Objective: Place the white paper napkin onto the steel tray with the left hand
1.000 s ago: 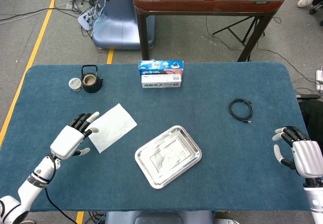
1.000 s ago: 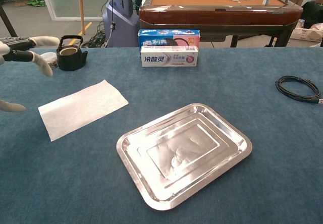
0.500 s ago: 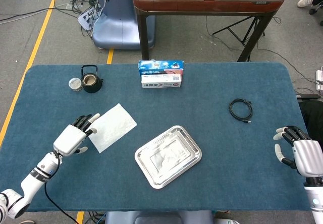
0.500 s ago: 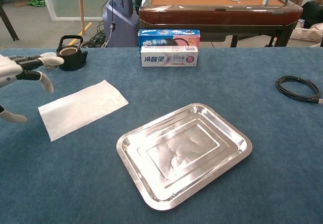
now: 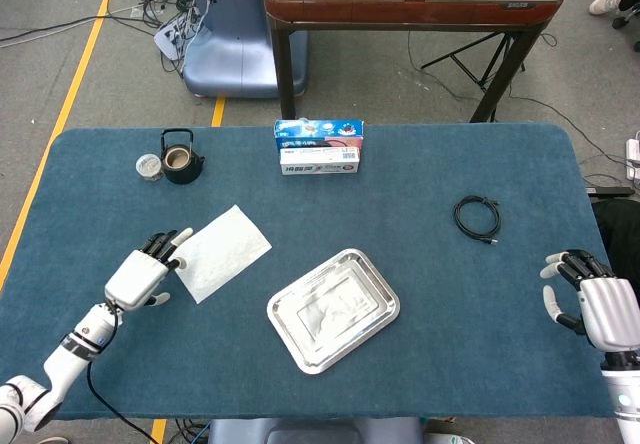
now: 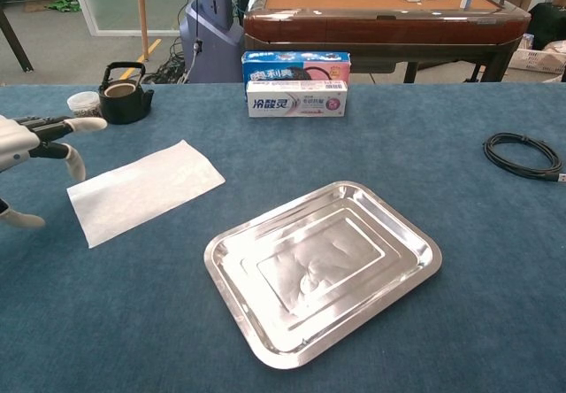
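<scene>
The white paper napkin (image 5: pixel 221 252) (image 6: pixel 144 189) lies flat on the blue table cloth, left of the steel tray (image 5: pixel 333 309) (image 6: pixel 323 267). My left hand (image 5: pixel 143 272) (image 6: pixel 35 150) hovers at the napkin's left edge with fingers spread apart and nothing in it. Its fingertips (image 5: pixel 181 236) reach just to the napkin's left corner; whether they touch is unclear. The tray is empty. My right hand (image 5: pixel 590 304) stays at the table's far right edge, fingers apart, holding nothing, and shows only in the head view.
A black teapot (image 5: pixel 182 159) (image 6: pixel 123 96) and a small jar (image 5: pixel 149 167) (image 6: pixel 84 103) stand at the back left. A toothpaste box stack (image 5: pixel 318 147) (image 6: pixel 296 84) sits at the back centre. A coiled black cable (image 5: pixel 477 216) (image 6: pixel 523 155) lies at the right.
My left hand has sunk lower toward the table and drawn slightly inward at the napkin's left edge. The napkin, tray and right hand have not moved.
</scene>
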Tool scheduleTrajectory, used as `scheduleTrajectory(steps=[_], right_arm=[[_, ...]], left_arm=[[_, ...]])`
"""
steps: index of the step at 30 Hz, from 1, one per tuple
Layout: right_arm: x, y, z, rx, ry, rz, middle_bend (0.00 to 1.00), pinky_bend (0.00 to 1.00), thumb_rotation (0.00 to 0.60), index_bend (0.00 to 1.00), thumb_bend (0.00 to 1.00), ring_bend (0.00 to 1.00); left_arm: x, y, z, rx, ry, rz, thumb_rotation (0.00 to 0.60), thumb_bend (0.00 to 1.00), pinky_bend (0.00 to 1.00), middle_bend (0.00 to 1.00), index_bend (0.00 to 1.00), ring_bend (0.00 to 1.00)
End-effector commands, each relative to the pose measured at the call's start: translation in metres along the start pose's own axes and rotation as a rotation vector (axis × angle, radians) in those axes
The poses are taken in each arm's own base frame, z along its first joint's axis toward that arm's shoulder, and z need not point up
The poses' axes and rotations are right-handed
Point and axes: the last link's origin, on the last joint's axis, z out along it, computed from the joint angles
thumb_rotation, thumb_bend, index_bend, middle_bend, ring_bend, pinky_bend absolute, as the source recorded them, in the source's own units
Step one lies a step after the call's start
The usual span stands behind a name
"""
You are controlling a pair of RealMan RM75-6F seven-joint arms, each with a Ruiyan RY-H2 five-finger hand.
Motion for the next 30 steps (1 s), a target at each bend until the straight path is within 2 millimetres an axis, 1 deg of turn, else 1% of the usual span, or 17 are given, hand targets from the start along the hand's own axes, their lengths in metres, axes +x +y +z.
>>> scheduleTrajectory(steps=[1, 6, 17, 23, 30], right_arm=[[0.000, 0.000, 0.000, 0.000, 0.000, 0.000, 0.35, 0.38, 0.600, 0.46, 0.48, 0.22], [0.001, 0.000, 0.000, -0.001, 0.002, 0.001, 0.35, 0.38, 0.600, 0.46, 0.48, 0.22], [0.000, 0.000, 0.000, -0.002, 0.000, -0.001, 0.35, 0.38, 0.600, 0.46, 0.48, 0.22], [0.000, 0.000, 0.000, -0.002, -0.002, -0.003, 0.35, 0.38, 0.600, 0.46, 0.48, 0.22], [0.000, 0.000, 0.001, -0.003, -0.002, -0.003, 0.35, 0.38, 0.600, 0.46, 0.48, 0.22]], left_arm=[[-0.004, 0.000, 0.002, 0.007, 0.004, -0.012, 0.600, 0.08, 0.10, 0.00, 0.42, 0.00], [-0.011, -0.003, 0.004, 0.028, -0.008, -0.029, 0.600, 0.08, 0.10, 0.00, 0.42, 0.00], [-0.019, -0.007, 0.003, 0.037, 0.007, -0.097, 0.600, 0.08, 0.10, 0.00, 0.44, 0.00], [-0.023, -0.009, 0.004, 0.044, 0.005, -0.107, 0.600, 0.08, 0.10, 0.00, 0.44, 0.00], [-0.025, -0.009, 0.007, 0.050, 0.008, -0.119, 0.600, 0.08, 0.10, 0.00, 0.44, 0.00]])
